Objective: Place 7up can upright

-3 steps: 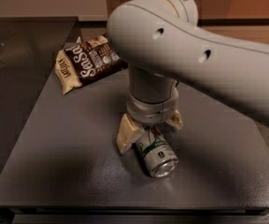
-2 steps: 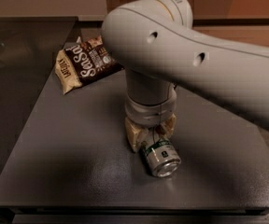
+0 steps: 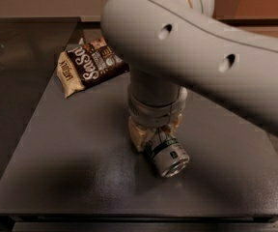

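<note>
Dim room, with a dark grey matte surface (image 3: 71,178) filling most of the view and a lower, darker ledge to the left. A brown-and-cream snack bag (image 3: 88,66) lies flat near the far left corner, well apart from the work.

The 7up can (image 3: 168,153) is on its side just above the middle of the surface. Its shiny metal end points toward the near right, and green markings show on the wall. The far half is hidden under the wrist.

The pale grey arm (image 3: 201,57) comes in from the right and drops straight down. The end effector (image 3: 156,132) sits low over the can's far half. Its tan fingers (image 3: 138,132) press in on either side of the body, so it looks clenched on the can. The can looks to be just lifted off the surface.

Handling, as judgement:
- It is probably light; I cannot tell whether it is full or empty.
- The thin aluminium wall will dent under a hard squeeze, so moderate force is best.
- The smooth round body is slippery and will roll sideways if released while lying down.
- The best hold is across the cylinder wall near mid-length. The rims are stiff but give little purchase.
- To stand it up, the axis must turn to vertical and the base must sit flat before letting go. A narrow base means a tilted release will tip it.
</note>
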Robot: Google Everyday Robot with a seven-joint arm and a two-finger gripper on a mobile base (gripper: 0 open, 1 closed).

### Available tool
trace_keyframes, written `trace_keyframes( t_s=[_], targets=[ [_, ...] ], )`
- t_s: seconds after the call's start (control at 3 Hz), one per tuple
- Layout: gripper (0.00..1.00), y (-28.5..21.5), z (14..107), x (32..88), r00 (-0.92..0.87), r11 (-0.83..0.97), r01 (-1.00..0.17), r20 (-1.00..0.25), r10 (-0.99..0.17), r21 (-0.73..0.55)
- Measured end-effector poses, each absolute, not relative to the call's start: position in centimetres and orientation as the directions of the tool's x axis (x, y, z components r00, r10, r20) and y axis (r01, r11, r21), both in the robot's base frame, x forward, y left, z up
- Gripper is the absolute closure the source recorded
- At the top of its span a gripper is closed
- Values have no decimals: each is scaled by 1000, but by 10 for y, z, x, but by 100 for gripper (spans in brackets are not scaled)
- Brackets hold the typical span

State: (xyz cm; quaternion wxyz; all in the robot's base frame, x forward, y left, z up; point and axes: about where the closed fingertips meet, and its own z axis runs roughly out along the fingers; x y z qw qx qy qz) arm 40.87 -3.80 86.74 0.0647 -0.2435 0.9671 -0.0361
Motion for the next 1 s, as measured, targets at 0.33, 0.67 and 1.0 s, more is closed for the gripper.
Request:
trace_keyframes(
  t_s=[0.33, 0.67, 1.0],
  targets=[
    [100, -39, 893, 415, -819, 852, -515, -240, -522, -95],
    [100, -41, 911, 424, -756, 826, -560, -371, -540, -61],
    [100, -42, 923, 433, -683, 792, -610, -495, -538, -20]
  ],
)
